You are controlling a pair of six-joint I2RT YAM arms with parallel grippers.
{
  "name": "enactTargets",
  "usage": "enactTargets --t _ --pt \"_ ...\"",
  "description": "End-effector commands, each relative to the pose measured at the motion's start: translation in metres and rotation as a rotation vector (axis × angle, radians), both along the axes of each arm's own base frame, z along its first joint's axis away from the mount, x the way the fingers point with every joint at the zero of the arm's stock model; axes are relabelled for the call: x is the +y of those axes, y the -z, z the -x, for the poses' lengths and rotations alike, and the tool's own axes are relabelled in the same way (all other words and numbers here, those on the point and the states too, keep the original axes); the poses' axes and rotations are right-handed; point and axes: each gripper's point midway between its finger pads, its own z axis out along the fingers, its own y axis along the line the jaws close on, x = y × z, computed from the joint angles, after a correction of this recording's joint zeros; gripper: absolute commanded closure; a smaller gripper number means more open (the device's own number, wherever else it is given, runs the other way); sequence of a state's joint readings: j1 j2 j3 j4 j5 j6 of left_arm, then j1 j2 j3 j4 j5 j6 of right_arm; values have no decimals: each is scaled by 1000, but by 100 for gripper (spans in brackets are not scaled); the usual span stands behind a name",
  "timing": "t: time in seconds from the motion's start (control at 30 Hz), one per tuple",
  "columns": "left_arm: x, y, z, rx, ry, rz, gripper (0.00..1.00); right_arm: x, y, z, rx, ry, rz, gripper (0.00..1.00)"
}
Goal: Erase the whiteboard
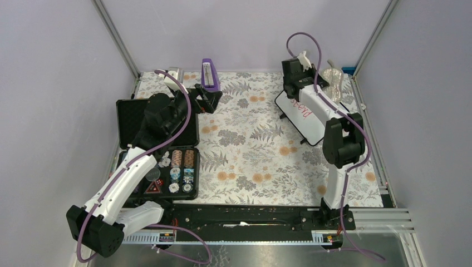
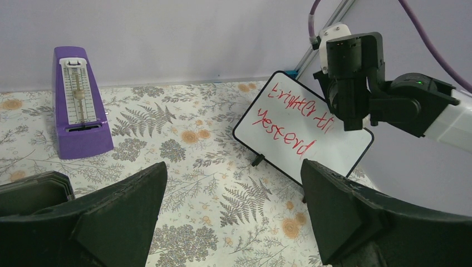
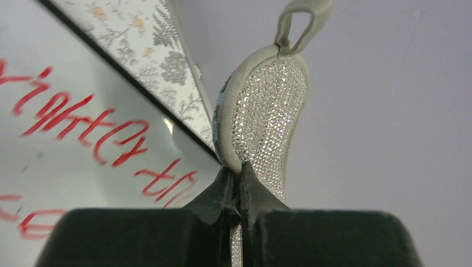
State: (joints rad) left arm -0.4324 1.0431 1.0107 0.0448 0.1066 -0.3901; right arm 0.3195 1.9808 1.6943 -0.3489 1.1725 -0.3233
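Observation:
The whiteboard (image 1: 305,119) has a thin black frame and sits on small black feet at the right of the table. Red writing covers it in the left wrist view (image 2: 289,139) and the right wrist view (image 3: 67,156). My right gripper (image 1: 320,78) hangs over the board's far corner, shut on the edge of a silvery oval pad (image 3: 267,105) with a grey rim and loop. The pad (image 1: 334,80) sticks out past the board towards the back wall. My left gripper (image 2: 231,172) is open and empty above the floral cloth, well left of the board (image 1: 209,97).
A purple metronome (image 1: 210,75) stands at the back centre, just beyond my left gripper, and shows in the left wrist view (image 2: 80,103). An open black case of poker chips (image 1: 158,144) lies at the left under my left arm. Walls enclose the table on three sides.

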Motion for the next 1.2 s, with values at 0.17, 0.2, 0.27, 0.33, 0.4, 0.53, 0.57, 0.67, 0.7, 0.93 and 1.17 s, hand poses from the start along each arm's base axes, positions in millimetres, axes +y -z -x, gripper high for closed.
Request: enactTargets --t 0.17,0.2,0.27,0.33,0.4,0.53,0.57,0.67,0.7,0.93,1.17 --pt "-4 -18 -1 -54 16 20 1 10 75 -8 161 -84 63 100" --pt "-4 -18 -1 -55 14 20 1 11 86 -4 194 -94 42 100" --pt "-3 -19 -1 -56 13 19 1 13 102 8 234 -106 -9 100" --pt "-3 -18 -1 -54 12 19 1 21 118 19 264 -133 -78 100" --pt "-4 -18 -1 -53 15 20 1 33 130 30 278 -170 -121 100" --pt "-5 -18 0 -51 23 24 1 68 156 50 348 -271 -173 100" --pt "-5 -19 1 -52 23 25 1 75 164 55 374 -282 -195 100" --pt "-4 -20 1 -56 19 25 1 99 187 69 440 -326 -310 100" --pt "-4 -20 1 -56 18 25 1 109 190 72 451 -356 -348 100" --pt "-4 -20 1 -60 16 22 1 127 110 57 264 -434 -382 100" --pt "-3 -23 2 -66 14 23 1 33 14 24 42 -131 -94 100"
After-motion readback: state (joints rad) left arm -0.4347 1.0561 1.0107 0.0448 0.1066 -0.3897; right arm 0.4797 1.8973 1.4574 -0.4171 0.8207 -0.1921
